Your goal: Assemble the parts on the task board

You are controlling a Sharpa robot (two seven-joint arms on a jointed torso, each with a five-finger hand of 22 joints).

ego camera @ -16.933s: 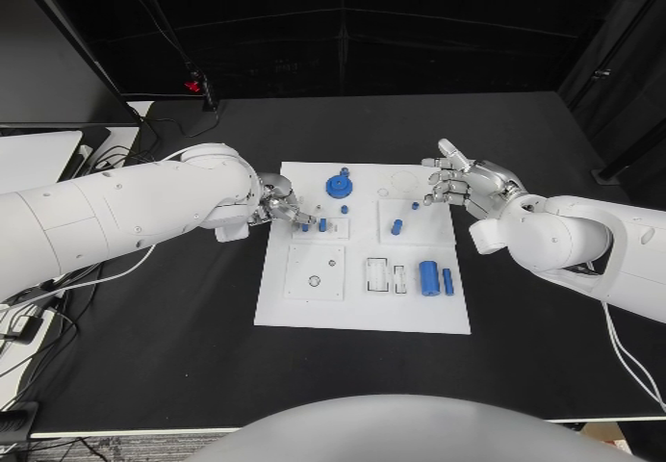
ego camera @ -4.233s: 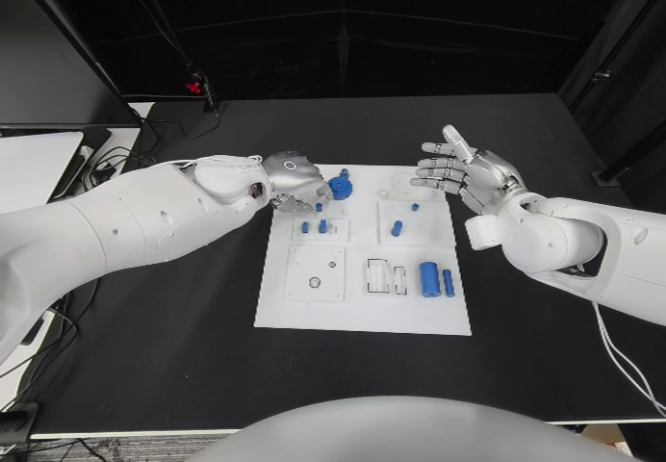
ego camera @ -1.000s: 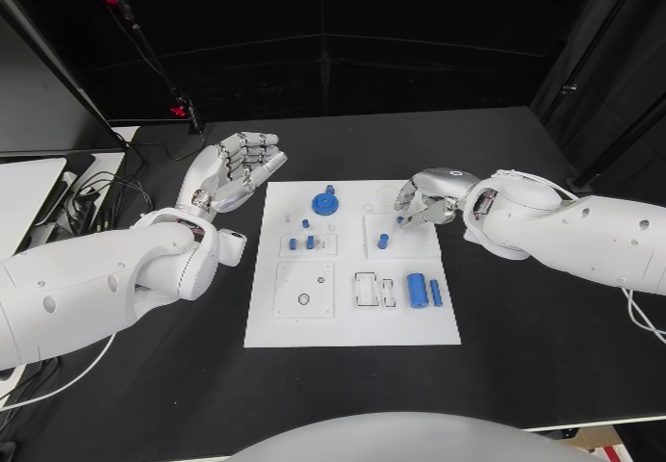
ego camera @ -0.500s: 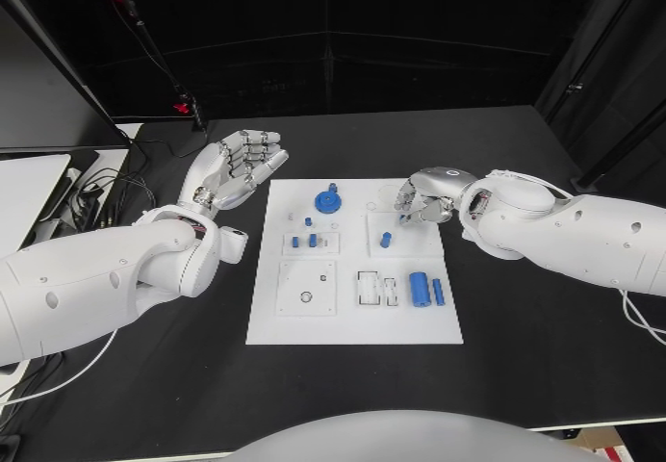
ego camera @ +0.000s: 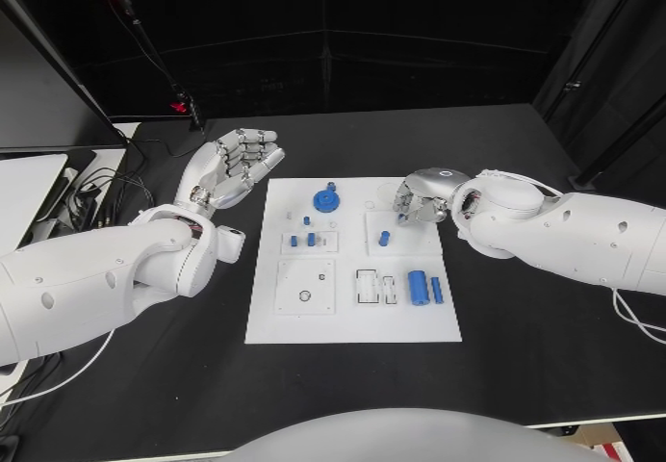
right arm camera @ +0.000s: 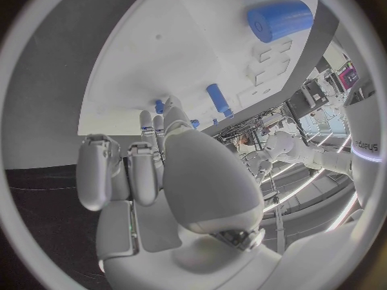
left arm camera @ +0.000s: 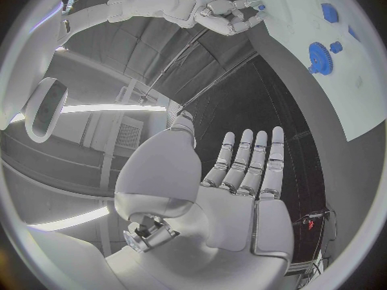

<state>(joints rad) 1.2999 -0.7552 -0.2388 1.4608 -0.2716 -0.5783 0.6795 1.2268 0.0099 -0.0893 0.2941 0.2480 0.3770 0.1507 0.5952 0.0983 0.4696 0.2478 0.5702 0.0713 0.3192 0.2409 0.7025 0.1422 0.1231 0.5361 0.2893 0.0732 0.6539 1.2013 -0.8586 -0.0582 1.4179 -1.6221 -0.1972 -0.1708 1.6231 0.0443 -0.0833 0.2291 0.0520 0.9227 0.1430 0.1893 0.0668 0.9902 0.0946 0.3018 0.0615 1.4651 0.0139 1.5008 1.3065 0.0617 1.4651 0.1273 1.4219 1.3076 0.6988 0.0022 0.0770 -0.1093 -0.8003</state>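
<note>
Black matte tabletop (ego camera: pixel 527 318) runs under everything you see, with dark curtained walls behind its far edge and a small red light glowing far left. Centred on it lies your white task board (ego camera: pixel 347 322), a flat rectangular plate with shallow square recesses and small slots cut into it.

Glossy blue plastic parts sit on the board: a toothed gear (ego camera: pixel 326 200) at the far end, a fat cylinder (ego camera: pixel 417 284) beside a thinner pin (ego camera: pixel 436 290) at near right, a short pin (ego camera: pixel 385 237) in the right-hand recess, and small pegs (ego camera: pixel 304 240) in the left one.

Your left hand (ego camera: pixel 232 166) hovers off the board's far left corner, metallic fingers straight and spread, holding nothing; the left wrist view shows the same flat palm (left arm camera: pixel 234 193).

Your right hand (ego camera: pixel 423 195) hangs over the board's far right part, fingers curled downward. You cannot tell whether anything sits between them.
</note>
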